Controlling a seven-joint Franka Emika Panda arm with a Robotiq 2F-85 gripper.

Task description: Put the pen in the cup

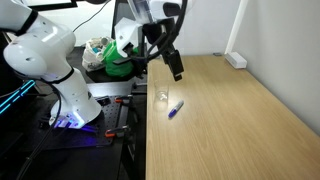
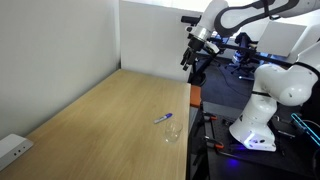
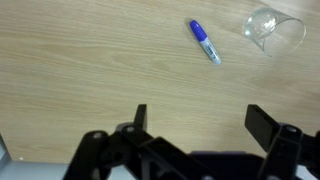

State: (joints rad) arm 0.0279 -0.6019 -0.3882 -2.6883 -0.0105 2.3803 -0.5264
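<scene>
The short blue-purple pen [image 3: 204, 41] lies flat on the wooden table; it also shows in both exterior views [image 1: 175, 108] [image 2: 164, 118]. The small clear cup [image 3: 272, 31] stands close beside it, faint in both exterior views [image 1: 162, 97] [image 2: 171, 131]. My gripper [image 3: 200, 118] is open and empty, its two black fingers wide apart above bare wood. It hangs high above the table in both exterior views [image 1: 177, 71] [image 2: 186, 59], well away from the pen and the cup.
The wooden table [image 2: 110, 120] runs along a white wall. A white power strip [image 2: 12, 149] [image 1: 236, 60] lies at one corner. The robot base [image 2: 262, 110] and clutter with a green object [image 1: 115, 66] stand off the table's side.
</scene>
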